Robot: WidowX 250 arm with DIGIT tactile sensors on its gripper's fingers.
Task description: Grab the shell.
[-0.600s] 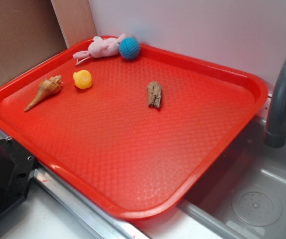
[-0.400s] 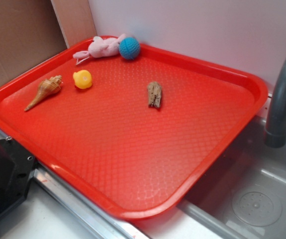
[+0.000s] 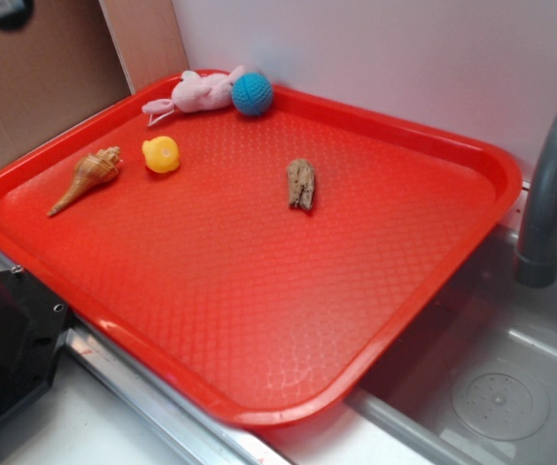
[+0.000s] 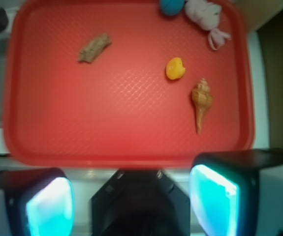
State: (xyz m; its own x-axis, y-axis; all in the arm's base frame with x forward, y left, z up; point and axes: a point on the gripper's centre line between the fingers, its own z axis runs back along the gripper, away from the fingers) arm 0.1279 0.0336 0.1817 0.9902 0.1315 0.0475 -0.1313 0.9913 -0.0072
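Lying on a red tray (image 3: 259, 320) near its left rim in the exterior view, the shell (image 3: 87, 177) sits at the middle left of the frame, its knobby wide end toward the upper right and its thin point slanting to the lower left. Just to its right, close but apart, sits a small yellow toy (image 3: 161, 154). A stubby brown wood chunk (image 3: 300, 183) rests near the centre of the frame, well apart from the shell. At the tray's far corner, top centre, a pink plush toy (image 3: 199, 92) lies touching a blue ball (image 3: 252, 94). A grey faucet (image 3: 552, 184) curves down at the right edge over a grey sink (image 3: 491, 378) at the lower right. Only a dark bit of the robot shows at the top left corner there. In the wrist view the gripper (image 4: 131, 201) fills the bottom of the frame, its two fingers (image 4: 50, 206) glowing cyan and spread wide apart, clasping nothing. The tray (image 4: 131, 147) lies above them in the frame, and the shell (image 4: 201, 101) shows at the middle right with its point aimed downward, above the right-hand finger and clear of it. The yellow toy (image 4: 175, 68) sits just up and left of the shell, the wood chunk (image 4: 94, 47) in the upper left, the ball (image 4: 171, 6) and plush (image 4: 205, 14) along the top edge.
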